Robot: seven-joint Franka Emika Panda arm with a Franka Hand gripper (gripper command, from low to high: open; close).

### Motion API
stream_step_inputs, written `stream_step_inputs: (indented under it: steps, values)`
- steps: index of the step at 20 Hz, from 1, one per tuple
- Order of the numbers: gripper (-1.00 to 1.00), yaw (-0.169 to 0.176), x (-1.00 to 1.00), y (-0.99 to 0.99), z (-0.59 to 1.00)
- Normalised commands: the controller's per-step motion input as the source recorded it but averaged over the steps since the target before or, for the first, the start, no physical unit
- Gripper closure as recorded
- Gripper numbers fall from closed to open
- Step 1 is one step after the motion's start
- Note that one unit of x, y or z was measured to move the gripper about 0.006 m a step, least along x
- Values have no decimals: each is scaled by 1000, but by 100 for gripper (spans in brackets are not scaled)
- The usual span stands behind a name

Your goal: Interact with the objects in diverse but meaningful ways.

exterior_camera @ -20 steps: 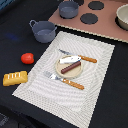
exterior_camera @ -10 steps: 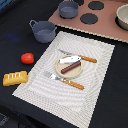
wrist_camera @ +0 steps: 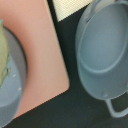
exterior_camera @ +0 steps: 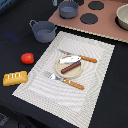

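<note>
On the striped placemat [exterior_camera: 95, 75] a round plate [exterior_camera: 64, 71] carries the brown sausage [exterior_camera: 71, 67] and a pale silvery flat piece [exterior_camera: 70, 59]. A knife [exterior_camera: 80, 56] and a fork [exterior_camera: 65, 80] with orange handles lie on either side of the plate. The red tomato [exterior_camera: 27, 58] and the yellow bread loaf [exterior_camera: 15, 78] rest on the dark table at the exterior view's left. One grey pot [exterior_camera: 44, 31] [wrist_camera: 102, 50] stands beside the mat, and a second pot [exterior_camera: 68, 8] [wrist_camera: 7, 75] stands on the pink stove board. No gripper shows in either view.
The pink stove board [exterior_camera: 107, 27] [wrist_camera: 37, 50] with dark burners [exterior_camera: 89, 19] fills the back. A pale bowl [exterior_camera: 123, 16] sits at its right end in the exterior view. In the wrist view the pot's handle [wrist_camera: 117, 107] juts over the dark table.
</note>
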Motion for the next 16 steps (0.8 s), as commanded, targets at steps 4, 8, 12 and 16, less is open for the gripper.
stream_step_inputs:
  steps: [4,8,12,16]
  values:
    - [-100,60,89,-769,-72]
    - [-100,59,17,-864,-8]
    - [-100,57,75,-895,0]
    - [-100,52,188,-881,0]
